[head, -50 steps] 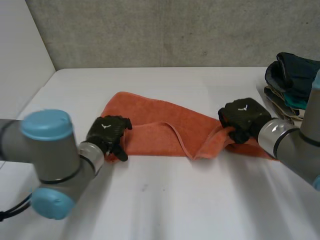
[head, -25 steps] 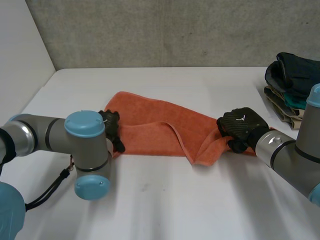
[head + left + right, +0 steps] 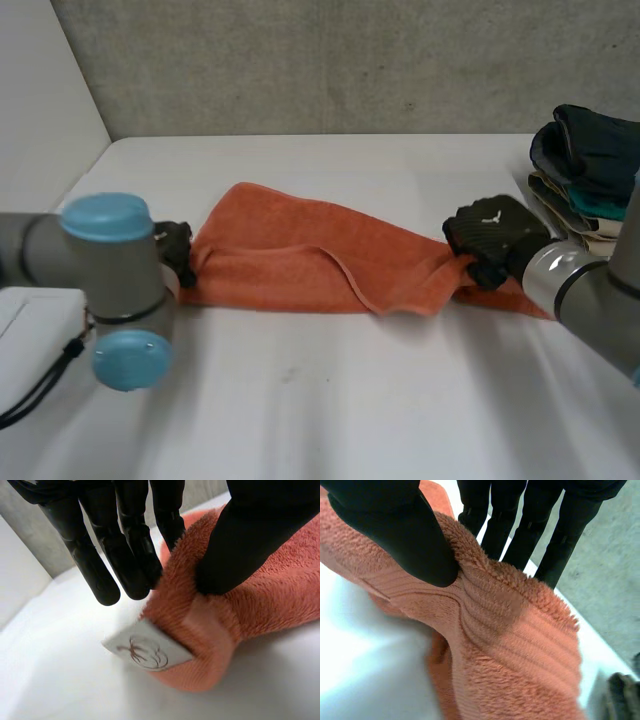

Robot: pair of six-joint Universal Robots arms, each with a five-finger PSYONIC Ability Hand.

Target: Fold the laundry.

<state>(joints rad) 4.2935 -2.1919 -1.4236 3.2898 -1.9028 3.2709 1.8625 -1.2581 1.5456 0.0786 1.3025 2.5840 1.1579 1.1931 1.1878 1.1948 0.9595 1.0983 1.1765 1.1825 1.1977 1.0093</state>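
The orange towel [image 3: 300,260] is lying stretched across the middle of the frame on the white table [image 3: 330,400], and the two hands are holding it at its two ends. The left hand [image 3: 178,250], at the middle left of the frame and partly hidden behind its own arm [image 3: 100,270], is pinching the left corner. In the left wrist view its thumb [image 3: 240,540] is pressing into the cloth from one side and its fingers [image 3: 130,555] are meeting it from the other side, just beside a small white label [image 3: 147,652]. The right hand [image 3: 490,235], at the middle right, is gripping the right end in the same way, with the thumb [image 3: 395,525] on the ribbed border and the fingers [image 3: 520,530] behind it. I think the towel is already doubled once along its length, because a loose hem is running over the middle of it. It is not lying flat yet, since a slack ridge is rising right of centre. So the work seems to be in an early or middle part, and the smoothing and the further folds are waiting. A pile of dark clothes [image 3: 585,160] is sitting at the upper right edge, and I cannot tell whether those are finished or not.
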